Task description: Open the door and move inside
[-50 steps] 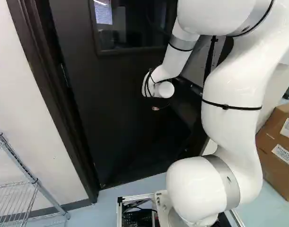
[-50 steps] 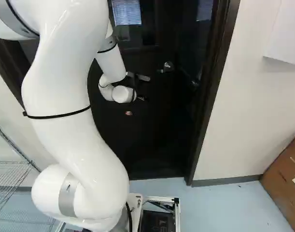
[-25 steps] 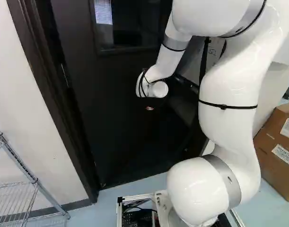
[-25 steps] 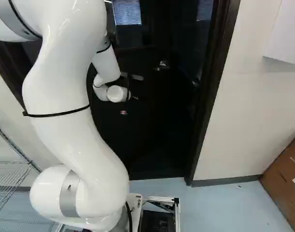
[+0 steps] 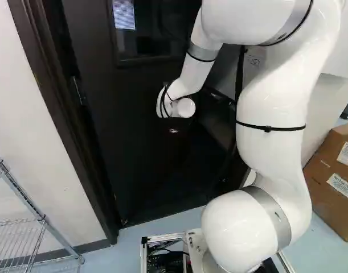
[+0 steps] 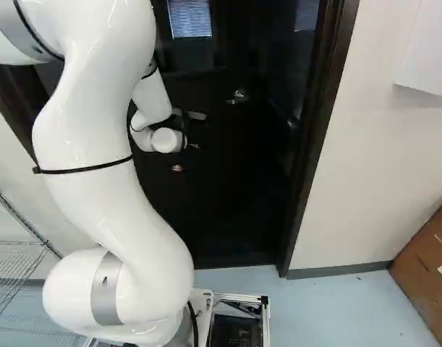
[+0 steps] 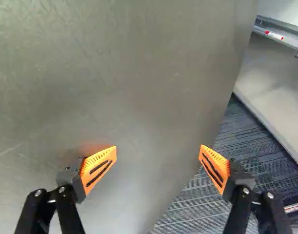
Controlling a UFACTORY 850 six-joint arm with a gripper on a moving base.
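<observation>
The dark door (image 6: 213,202), hinged at its left side, stands partly swung away from the base inside its frame. Its metal handle (image 6: 239,96) shows to the right of my gripper (image 6: 192,130), which is at the door's face in the right base view. From the wrist, the door's face (image 7: 119,73) spreads ahead of the gripper (image 7: 157,152). The fingers are wide apart with nothing between them. One is close before the door's face, with an orange reflection beside it; the other reaches past the door's free edge. Whether either touches the door cannot be told.
The door frame's right post (image 6: 315,144) and left post (image 5: 62,114) flank the doorway. A wire shelf (image 5: 31,227) stands at the left, a cardboard box (image 5: 336,176) at the right. Past the door's edge, striped carpet (image 7: 197,200) and a pale board with a marker tray (image 7: 280,36) show.
The door has swung a little farther from the base, its handle shifting left in the right base view. My arm's wrist has moved left along with it. The base has not moved.
</observation>
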